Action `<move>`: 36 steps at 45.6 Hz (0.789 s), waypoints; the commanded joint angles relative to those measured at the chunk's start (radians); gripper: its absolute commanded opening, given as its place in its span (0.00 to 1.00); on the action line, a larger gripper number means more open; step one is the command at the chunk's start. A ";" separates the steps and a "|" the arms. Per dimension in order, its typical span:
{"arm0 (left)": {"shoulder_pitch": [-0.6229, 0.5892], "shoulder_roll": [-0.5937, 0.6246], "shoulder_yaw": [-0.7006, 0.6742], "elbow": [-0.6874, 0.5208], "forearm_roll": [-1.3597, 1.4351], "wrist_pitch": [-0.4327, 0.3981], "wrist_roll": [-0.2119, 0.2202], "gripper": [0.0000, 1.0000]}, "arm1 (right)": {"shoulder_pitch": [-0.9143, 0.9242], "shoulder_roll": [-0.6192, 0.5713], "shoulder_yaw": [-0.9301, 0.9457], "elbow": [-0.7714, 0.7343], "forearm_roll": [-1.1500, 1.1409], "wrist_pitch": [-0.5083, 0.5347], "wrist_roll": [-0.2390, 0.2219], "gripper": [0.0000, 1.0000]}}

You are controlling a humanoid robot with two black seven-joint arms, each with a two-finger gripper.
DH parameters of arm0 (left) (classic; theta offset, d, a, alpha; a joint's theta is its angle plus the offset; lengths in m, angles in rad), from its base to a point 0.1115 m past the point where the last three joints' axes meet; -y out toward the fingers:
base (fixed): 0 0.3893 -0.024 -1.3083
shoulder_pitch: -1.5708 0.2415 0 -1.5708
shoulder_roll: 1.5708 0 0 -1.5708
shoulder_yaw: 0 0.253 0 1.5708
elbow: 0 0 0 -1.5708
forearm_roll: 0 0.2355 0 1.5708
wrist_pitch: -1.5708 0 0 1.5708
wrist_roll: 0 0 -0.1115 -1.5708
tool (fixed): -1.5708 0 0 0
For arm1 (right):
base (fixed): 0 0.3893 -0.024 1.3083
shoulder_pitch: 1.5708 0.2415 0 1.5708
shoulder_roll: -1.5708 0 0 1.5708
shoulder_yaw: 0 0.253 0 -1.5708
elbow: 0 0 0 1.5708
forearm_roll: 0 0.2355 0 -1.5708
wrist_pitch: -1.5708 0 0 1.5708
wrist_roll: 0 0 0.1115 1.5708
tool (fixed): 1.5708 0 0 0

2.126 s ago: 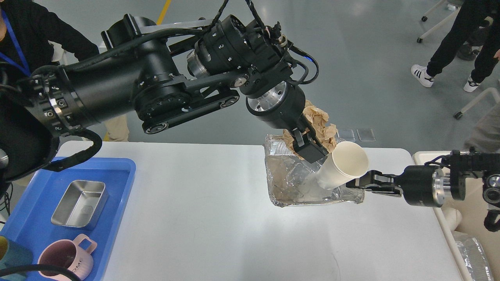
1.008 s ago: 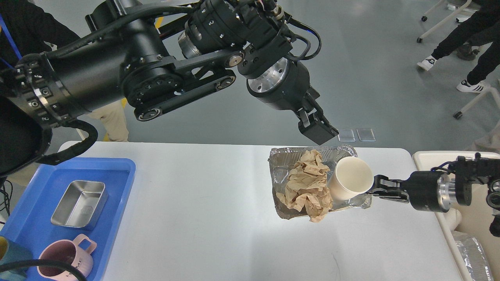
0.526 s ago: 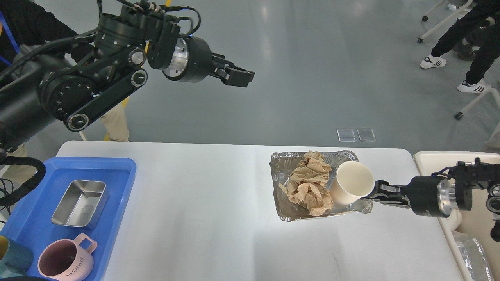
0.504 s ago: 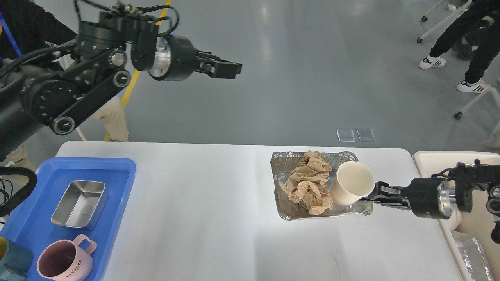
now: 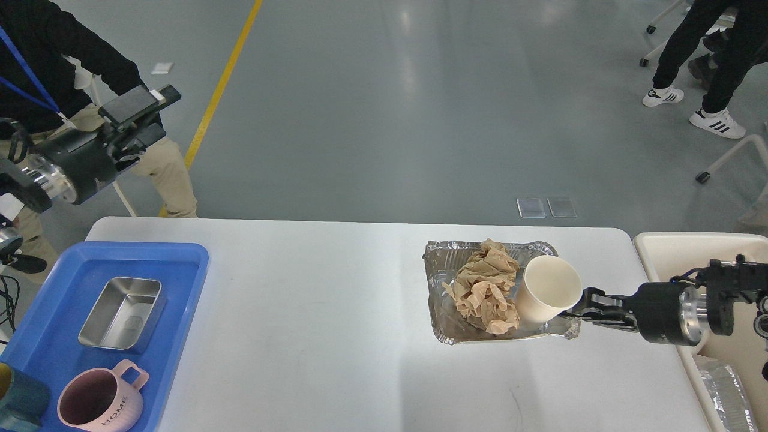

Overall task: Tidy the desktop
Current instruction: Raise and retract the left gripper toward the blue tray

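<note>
The white desktop (image 5: 300, 330) fills the lower view. Held in the air above its right side is a foil tray (image 5: 441, 282) holding a crumpled brown paper (image 5: 486, 288) and a white paper cup (image 5: 549, 288) standing upright, mouth up. My right gripper (image 5: 581, 306) comes in from the right and is shut on the foil tray's right rim, just below the cup. My left gripper (image 5: 147, 120) is drawn back to the far left, above the table's far left corner; its fingers look apart and hold nothing.
A blue plastic tray (image 5: 180, 282) at the left holds a steel box (image 5: 123, 312), a pink mug (image 5: 99, 405) and a teal cup (image 5: 18, 399). A cream bin (image 5: 672, 243) with foil inside (image 5: 726, 390) stands off the right edge. A person (image 5: 54, 54) sits at far left.
My left gripper let the brown paper drop into the foil tray, then swung up and far back to the left. The foil tray, held by my right gripper, has gone from tilted to flat and shifted slightly right.
</note>
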 commanded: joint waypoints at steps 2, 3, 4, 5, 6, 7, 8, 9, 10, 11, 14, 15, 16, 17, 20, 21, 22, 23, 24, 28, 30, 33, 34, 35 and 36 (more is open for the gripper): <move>0.147 -0.004 -0.100 0.006 -0.126 0.039 -0.003 0.97 | -0.006 -0.013 0.002 0.002 0.002 -0.003 0.000 0.00; 0.162 -0.006 -0.114 0.009 -0.142 0.050 -0.005 0.97 | -0.006 -0.013 0.002 0.002 0.002 -0.003 0.000 0.00; 0.173 -0.010 -0.128 0.009 -0.158 0.058 -0.008 0.97 | -0.006 -0.016 0.002 0.002 0.002 -0.003 0.000 0.00; 0.185 -0.018 -0.141 0.009 -0.178 0.067 -0.014 0.97 | -0.006 -0.018 0.002 0.002 0.002 -0.003 0.000 0.00; 0.199 -0.032 -0.154 0.011 -0.204 0.072 -0.020 0.97 | -0.006 -0.021 0.002 0.002 0.002 -0.003 0.000 0.00; 0.213 -0.049 -0.168 0.012 -0.238 0.072 -0.026 0.97 | -0.006 -0.022 0.002 0.002 0.002 -0.003 0.000 0.00; 0.225 -0.070 -0.181 0.014 -0.278 0.070 -0.029 0.97 | -0.006 -0.024 0.000 0.002 0.002 -0.003 0.000 0.00; 0.236 -0.090 -0.197 0.017 -0.321 0.069 -0.031 0.97 | -0.008 -0.025 0.000 0.002 0.002 -0.003 0.000 0.00; 0.247 -0.108 -0.209 0.021 -0.370 0.064 -0.029 0.97 | -0.008 -0.025 0.000 0.002 0.002 -0.003 0.000 0.00; 0.259 -0.122 -0.217 0.023 -0.419 0.061 -0.028 0.97 | -0.008 -0.027 0.000 0.002 0.002 -0.003 0.000 0.00; 0.303 -0.141 -0.226 0.026 -0.545 0.041 -0.029 0.97 | -0.011 -0.034 0.000 0.002 0.002 -0.003 0.000 0.00; 0.320 -0.142 -0.226 0.026 -0.579 0.033 -0.029 0.97 | -0.011 -0.042 0.002 0.003 0.002 -0.003 0.000 0.00; 0.334 -0.145 -0.226 0.026 -0.612 0.023 -0.032 0.97 | -0.012 -0.057 0.005 0.003 0.003 -0.003 0.000 0.00; 0.361 -0.151 -0.231 0.026 -0.678 0.001 -0.032 0.97 | -0.012 -0.067 0.006 0.005 0.003 -0.003 0.000 0.00; 0.398 -0.153 -0.224 0.026 -0.747 -0.010 -0.032 0.97 | -0.014 -0.080 0.006 0.006 0.005 -0.003 0.000 0.00; 0.409 -0.153 -0.223 0.026 -0.766 -0.014 -0.032 0.97 | -0.014 -0.085 0.005 0.008 0.008 -0.003 0.000 0.00; 0.420 -0.155 -0.220 0.026 -0.777 -0.014 -0.031 0.97 | -0.015 -0.090 0.005 0.008 0.009 -0.002 0.002 0.00; 0.429 -0.155 -0.220 0.026 -0.786 -0.013 -0.029 0.97 | -0.015 -0.096 0.005 0.008 0.011 -0.002 0.002 0.00; 0.435 -0.158 -0.221 0.026 -0.791 -0.013 -0.029 0.97 | -0.017 -0.100 0.005 0.008 0.014 -0.002 0.002 0.00; 0.454 -0.185 -0.218 0.032 -0.815 -0.017 -0.025 0.97 | -0.018 -0.117 0.008 0.011 0.017 0.001 0.005 0.00; 0.460 -0.199 -0.221 0.038 -0.826 -0.025 -0.023 0.97 | -0.018 -0.120 0.008 0.012 0.022 0.003 0.005 0.00; 0.464 -0.213 -0.221 0.040 -0.856 -0.045 -0.021 0.97 | -0.020 -0.122 0.006 0.012 0.031 0.006 0.005 0.00; 0.466 -0.219 -0.220 0.041 -0.873 -0.052 -0.021 0.97 | -0.020 -0.122 0.006 0.012 0.032 0.006 0.005 0.00; 0.469 -0.224 -0.218 0.041 -0.890 -0.059 -0.020 0.97 | -0.020 -0.125 0.006 0.012 0.032 0.006 0.005 0.00; 0.475 -0.227 -0.215 0.043 -0.907 -0.065 -0.020 0.97 | -0.020 -0.126 0.006 0.012 0.034 0.006 0.003 0.00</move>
